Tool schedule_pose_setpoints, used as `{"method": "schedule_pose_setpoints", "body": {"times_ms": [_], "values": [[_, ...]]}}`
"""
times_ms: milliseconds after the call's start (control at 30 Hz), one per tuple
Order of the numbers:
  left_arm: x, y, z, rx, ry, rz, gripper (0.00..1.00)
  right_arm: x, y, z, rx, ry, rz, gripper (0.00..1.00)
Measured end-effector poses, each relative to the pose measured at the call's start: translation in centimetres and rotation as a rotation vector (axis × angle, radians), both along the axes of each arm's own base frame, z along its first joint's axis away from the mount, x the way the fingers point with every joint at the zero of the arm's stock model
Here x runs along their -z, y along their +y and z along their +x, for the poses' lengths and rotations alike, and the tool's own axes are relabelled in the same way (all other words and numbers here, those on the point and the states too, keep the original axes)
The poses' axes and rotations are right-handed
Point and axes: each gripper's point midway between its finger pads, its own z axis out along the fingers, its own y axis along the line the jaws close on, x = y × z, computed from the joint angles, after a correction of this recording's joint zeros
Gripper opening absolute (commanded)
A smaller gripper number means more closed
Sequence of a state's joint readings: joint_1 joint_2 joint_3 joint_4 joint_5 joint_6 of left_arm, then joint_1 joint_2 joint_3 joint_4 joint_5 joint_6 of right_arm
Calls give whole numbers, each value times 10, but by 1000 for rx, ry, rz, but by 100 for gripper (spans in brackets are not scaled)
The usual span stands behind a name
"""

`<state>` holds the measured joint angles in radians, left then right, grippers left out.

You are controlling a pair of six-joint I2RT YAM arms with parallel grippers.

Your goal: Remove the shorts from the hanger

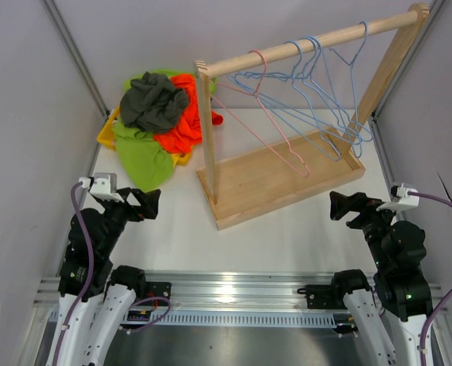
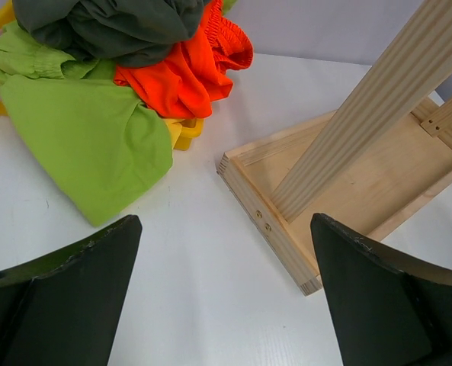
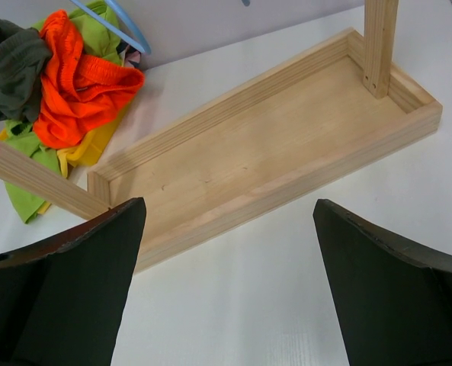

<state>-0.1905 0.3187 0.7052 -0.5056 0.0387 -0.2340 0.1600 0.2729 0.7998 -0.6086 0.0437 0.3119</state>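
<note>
The shorts lie in a heap at the back left, off the hangers: a dark olive pair (image 1: 153, 101) on top, an orange pair (image 1: 184, 116) beside it and a lime green pair (image 1: 143, 156) spilling toward me. Several bare wire hangers, pink (image 1: 275, 126) and blue (image 1: 326, 103), hang on the wooden rod (image 1: 309, 42). My left gripper (image 1: 146, 203) is open and empty just in front of the green pair (image 2: 81, 137). My right gripper (image 1: 343, 206) is open and empty by the rack's right front corner. In the right wrist view the orange pair (image 3: 77, 84) shows far left.
The wooden rack's base tray (image 1: 279, 179) crosses the middle of the table, with a post (image 1: 206, 133) at its left end and a slanted one (image 1: 386, 72) at the right. A yellow bin (image 1: 107, 134) sits under the heap. Grey walls close in on both sides.
</note>
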Motion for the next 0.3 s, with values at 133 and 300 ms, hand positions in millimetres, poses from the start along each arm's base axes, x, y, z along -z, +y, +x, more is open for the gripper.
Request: {"method": "schedule_pose_setpoints", "body": {"times_ms": [133, 300], "values": [[1, 0, 0, 0, 2, 0, 99, -2, 0, -2, 1, -10, 2, 99], [3, 0, 0, 0, 11, 2, 99, -6, -2, -6, 5, -35, 6, 99]]}}
